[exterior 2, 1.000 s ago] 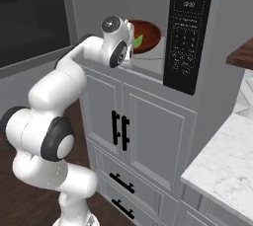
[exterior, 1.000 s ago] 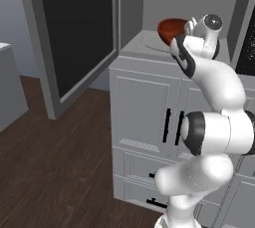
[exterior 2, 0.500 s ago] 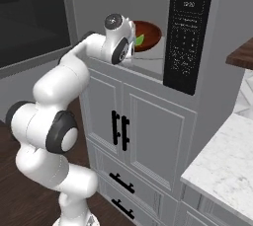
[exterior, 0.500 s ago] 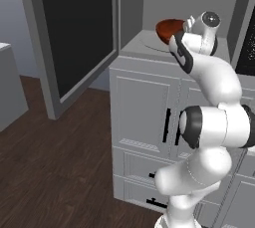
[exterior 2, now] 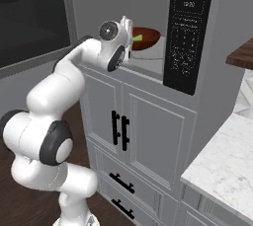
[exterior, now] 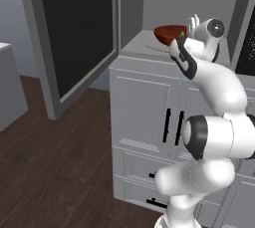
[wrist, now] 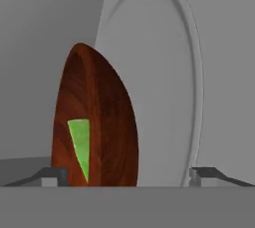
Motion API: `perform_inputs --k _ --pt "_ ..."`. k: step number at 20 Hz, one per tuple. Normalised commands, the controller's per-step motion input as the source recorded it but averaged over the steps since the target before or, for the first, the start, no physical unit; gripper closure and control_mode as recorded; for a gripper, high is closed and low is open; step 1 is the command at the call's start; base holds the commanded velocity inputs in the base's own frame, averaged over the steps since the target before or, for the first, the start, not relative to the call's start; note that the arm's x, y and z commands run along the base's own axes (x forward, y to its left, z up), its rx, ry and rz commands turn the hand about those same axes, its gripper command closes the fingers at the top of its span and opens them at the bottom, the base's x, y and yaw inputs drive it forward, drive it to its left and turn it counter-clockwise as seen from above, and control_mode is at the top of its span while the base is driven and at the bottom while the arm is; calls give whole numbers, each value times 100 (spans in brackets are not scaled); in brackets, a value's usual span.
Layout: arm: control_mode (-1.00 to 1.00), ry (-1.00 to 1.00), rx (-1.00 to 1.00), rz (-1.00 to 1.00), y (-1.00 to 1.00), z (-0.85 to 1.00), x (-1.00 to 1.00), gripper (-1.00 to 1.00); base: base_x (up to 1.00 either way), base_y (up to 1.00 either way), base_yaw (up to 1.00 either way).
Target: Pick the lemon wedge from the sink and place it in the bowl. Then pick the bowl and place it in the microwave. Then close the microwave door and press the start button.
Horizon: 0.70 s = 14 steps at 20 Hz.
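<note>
Since a second ago the claw [wrist: 128, 174] has spread its fingers and let go of the bowl's rim; the arm's upper links have shifted only a little and the base has not moved. In the hand view the two dark fingertips [wrist: 50, 176] stand far apart at the bottom, one on each side of the bowl [wrist: 94, 122], and neither clearly touches it, so the claw is wide and holds nothing. There is one reddish-brown bowl, and it sits inside the microwave [exterior 2: 188, 32] on the one pale round turntable [wrist: 164, 72], toward the back of the cavity. One lime-green lemon wedge [wrist: 79, 147] lies in the bowl against its inner wall; from the right base view a sliver of it [exterior 2: 138, 37] shows just over the rim beside the hand. In the left base view the bowl [exterior: 167, 33] is seen on the cavity floor just beyond the wrist. The one microwave door [exterior: 74, 38] stands swung wide out to the left, its dark glass facing the room. One dark control strip [exterior 2: 185, 37] runs down the microwave's right side. Below are two grey cabinet doors with two black handles [exterior 2: 119, 130], and under them two drawers.
</note>
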Motion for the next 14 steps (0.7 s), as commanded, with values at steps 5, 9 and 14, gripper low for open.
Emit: perform_inputs --k 5,9,14 --pt "-100 -16 -1 0 21 42 -70 -100 0 0 0" --pt "-100 -9 0 0 16 46 -96 -100 0 0 0" --pt "-100 0 -3 0 14 19 -100 -100 0 0 0"
